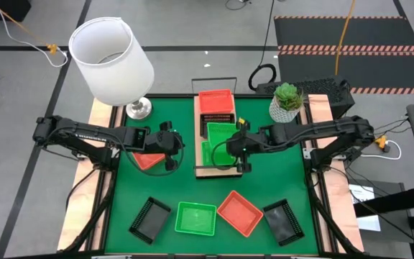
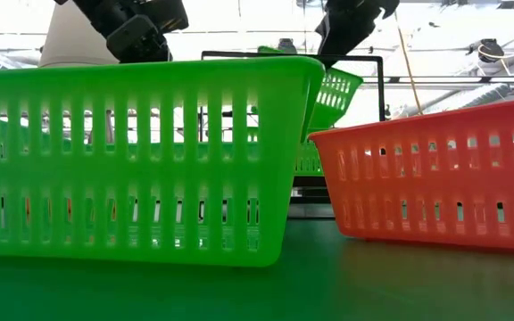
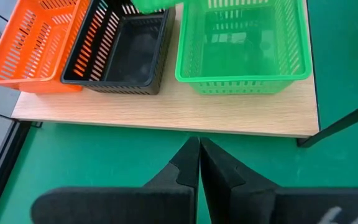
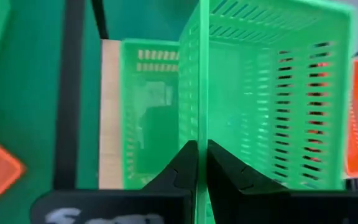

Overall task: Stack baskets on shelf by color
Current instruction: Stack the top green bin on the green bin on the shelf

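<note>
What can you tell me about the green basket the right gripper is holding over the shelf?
The held green basket is a shallow, bright green tray that looks like plastic, with slatted walls and a plain rim. The right gripper is shut on one wall, so it hangs tilted in the air. It is above another green basket that sits at the end of the light-wood shelf. Nothing else visibly touches it.

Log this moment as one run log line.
right gripper: shut on green basket, above shelf | left gripper: shut, empty, beside shelf | shelf: orange, black, green baskets | mat: five baskets left
</note>
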